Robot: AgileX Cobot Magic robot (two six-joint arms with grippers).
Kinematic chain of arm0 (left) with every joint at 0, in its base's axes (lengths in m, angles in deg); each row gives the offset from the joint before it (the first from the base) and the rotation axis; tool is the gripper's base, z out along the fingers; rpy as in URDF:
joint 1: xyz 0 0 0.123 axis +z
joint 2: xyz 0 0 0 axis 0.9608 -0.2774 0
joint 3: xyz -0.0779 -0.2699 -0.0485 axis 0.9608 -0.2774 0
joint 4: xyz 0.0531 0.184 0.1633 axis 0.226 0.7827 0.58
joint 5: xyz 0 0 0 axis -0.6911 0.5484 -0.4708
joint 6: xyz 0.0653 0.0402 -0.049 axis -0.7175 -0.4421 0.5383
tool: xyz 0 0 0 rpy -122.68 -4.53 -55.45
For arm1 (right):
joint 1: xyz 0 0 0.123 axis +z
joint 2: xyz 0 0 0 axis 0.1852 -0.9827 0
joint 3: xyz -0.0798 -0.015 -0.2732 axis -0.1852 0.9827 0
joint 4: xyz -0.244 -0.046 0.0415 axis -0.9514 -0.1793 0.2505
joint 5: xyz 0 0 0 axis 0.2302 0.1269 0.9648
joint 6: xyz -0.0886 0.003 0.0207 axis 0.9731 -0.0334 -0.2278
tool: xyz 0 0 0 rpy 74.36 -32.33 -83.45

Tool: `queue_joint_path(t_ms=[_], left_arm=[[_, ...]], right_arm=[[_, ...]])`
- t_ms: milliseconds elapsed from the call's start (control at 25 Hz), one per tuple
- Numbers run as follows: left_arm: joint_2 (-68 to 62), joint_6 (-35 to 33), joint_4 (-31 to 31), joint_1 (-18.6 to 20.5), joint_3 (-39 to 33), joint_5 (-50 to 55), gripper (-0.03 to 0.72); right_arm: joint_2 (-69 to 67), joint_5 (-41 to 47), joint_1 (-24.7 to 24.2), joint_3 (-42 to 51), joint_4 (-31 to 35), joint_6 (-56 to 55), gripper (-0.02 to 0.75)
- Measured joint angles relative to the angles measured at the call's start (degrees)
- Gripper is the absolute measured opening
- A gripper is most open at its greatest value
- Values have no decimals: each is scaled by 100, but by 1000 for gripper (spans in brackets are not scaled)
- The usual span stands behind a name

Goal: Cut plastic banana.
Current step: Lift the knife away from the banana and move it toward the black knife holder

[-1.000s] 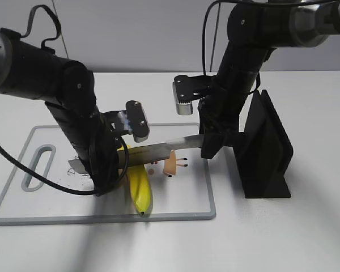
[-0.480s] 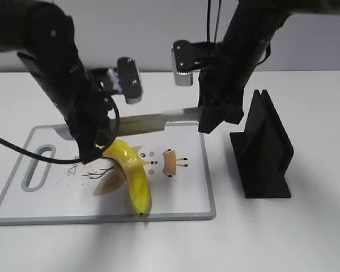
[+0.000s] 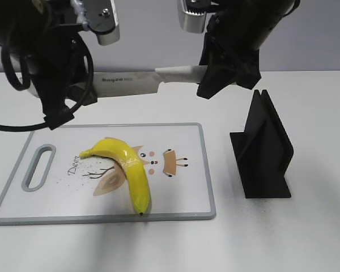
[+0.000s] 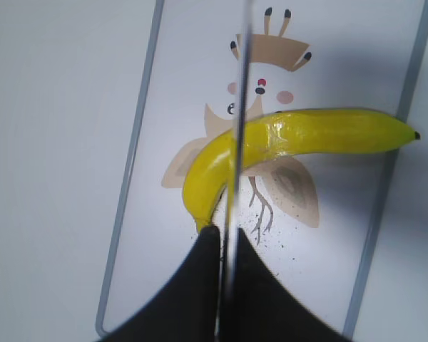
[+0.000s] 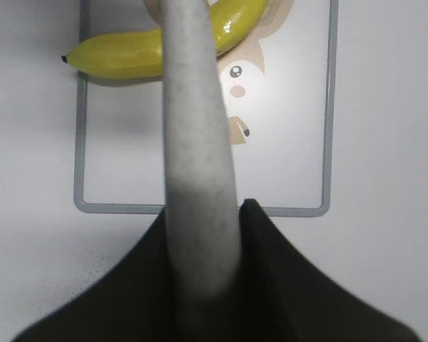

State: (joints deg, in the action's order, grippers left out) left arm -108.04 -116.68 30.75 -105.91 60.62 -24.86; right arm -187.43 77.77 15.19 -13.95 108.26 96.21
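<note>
Banana (image 3: 127,170) lying whole on cutting board (image 3: 56,207), across deer drawing; "Deer" printed beside it. Knife (image 3: 124,79) held level above: right gripper (image 3: 207,76) clamped on handle, left gripper (image 4: 225,246) pinching blade tip. Blade lettering unreadable.

Cutting board (image 3: 198,170), black stand (image 3: 266,150)
</note>
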Motion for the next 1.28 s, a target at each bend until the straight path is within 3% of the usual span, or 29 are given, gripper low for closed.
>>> queue_joint_path(t_ms=[280, 400, 520, 600, 800, 920, 1120, 1280], left_arm=[[35, -11, 0, -4, 0, 41, 19], [46, -1, 12, -4, 0, 24, 202], [75, 15, -40, -4, 0, 33, 505], [81, 15, -46, -4, 0, -41, 604], [180, 113, -21, 33, 114, -72, 633], [341, 729, 175, 274, 300, -58, 626], [485, 2602, 353, 1453, 625, 43, 611], [485, 3484, 377, 2371, 667, 557, 589]], right_arm=[[0, 44, 0, 0, 41, 0, 210], [0, 160, 0, 0, 11, -60, 189], [0, 181, -10, 0, -62, -168, 188], [0, 181, -18, 0, -79, -206, 188], [0, 200, -18, 0, -107, -580, 188], [0, 220, -18, -41, -400, -1195, 188], [0, 257, -26, -519, -922, -3311, 188], [0, 290, -29, -970, -1140, -4944, 188]])
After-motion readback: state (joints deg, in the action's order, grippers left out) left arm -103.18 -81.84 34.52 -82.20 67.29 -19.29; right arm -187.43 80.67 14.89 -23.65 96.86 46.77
